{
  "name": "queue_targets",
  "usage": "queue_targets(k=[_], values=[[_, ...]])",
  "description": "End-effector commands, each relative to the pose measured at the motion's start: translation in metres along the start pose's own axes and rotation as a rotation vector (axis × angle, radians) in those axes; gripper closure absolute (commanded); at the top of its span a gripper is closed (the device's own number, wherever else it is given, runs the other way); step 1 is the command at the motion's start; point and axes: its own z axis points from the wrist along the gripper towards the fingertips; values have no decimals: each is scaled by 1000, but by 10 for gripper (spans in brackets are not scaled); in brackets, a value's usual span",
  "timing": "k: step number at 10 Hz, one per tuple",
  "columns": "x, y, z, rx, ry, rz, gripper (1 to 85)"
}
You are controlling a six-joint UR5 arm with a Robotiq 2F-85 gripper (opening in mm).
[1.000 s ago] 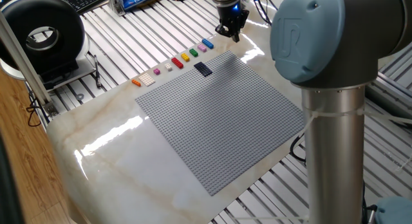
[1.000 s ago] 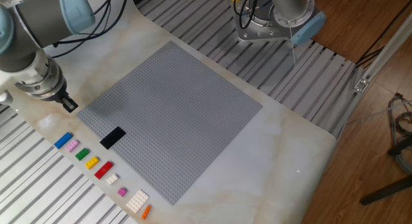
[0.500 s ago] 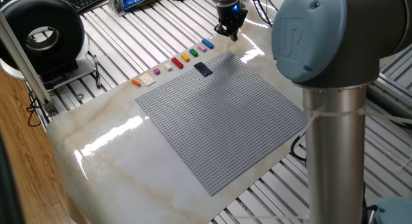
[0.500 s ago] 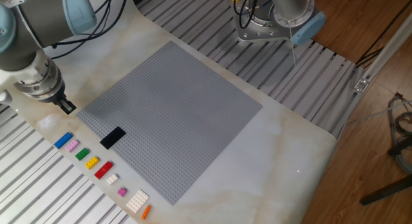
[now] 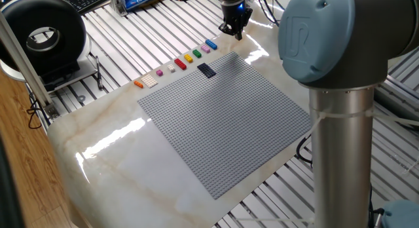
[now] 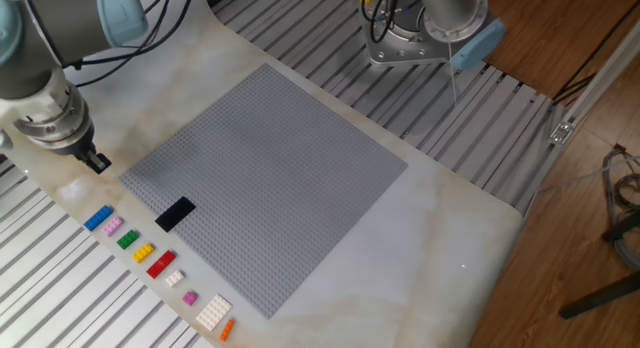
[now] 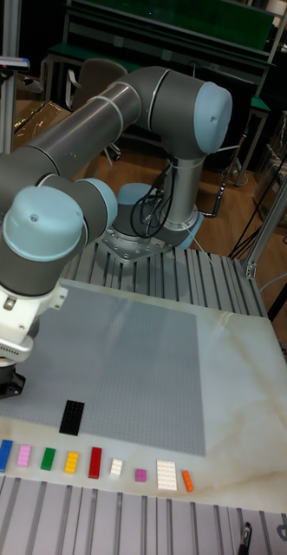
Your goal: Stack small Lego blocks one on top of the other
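The small Lego blocks lie in a row on the marble beside the grey baseplate (image 6: 265,178): blue (image 6: 97,219), pink (image 6: 112,226), green (image 6: 127,239), yellow (image 6: 143,252), red (image 6: 161,264), then small white, pink, a larger white (image 6: 213,312) and orange (image 6: 226,329). The same row runs from blue (image 5: 211,44) to orange (image 5: 139,84), and from blue (image 7: 3,455) to orange (image 7: 187,480). None is stacked. My gripper (image 6: 98,164) (image 5: 236,33) (image 7: 4,390) hangs over the marble just off the baseplate's corner, a short way from the blue block. It holds nothing; its dark fingertips blur together.
A flat black brick (image 6: 176,213) sits on the baseplate near the row. The arm's base (image 6: 420,38) stands beyond the far side of the plate. Slatted aluminium tabletop surrounds the marble slab (image 6: 440,218). A black ring-shaped device (image 5: 42,38) stands off the slab.
The gripper has drifted a little away from the baseplate's corner, out over the marble. The blocks have not moved.
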Motion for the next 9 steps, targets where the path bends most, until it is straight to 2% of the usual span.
queue_targets(k=[1, 2, 3, 4, 5, 6, 9], values=[[-18, 19, -8, -96, -71, 10, 840], [-28, 32, -13, -129, -98, 19, 813], [-30, 38, -16, -137, -100, 20, 793], [-29, 39, -16, -133, -96, 7, 717], [-31, 40, -13, -133, -99, 6, 680], [-38, 41, -14, -133, -126, -5, 610], [-45, 50, -14, -156, -154, -47, 450]])
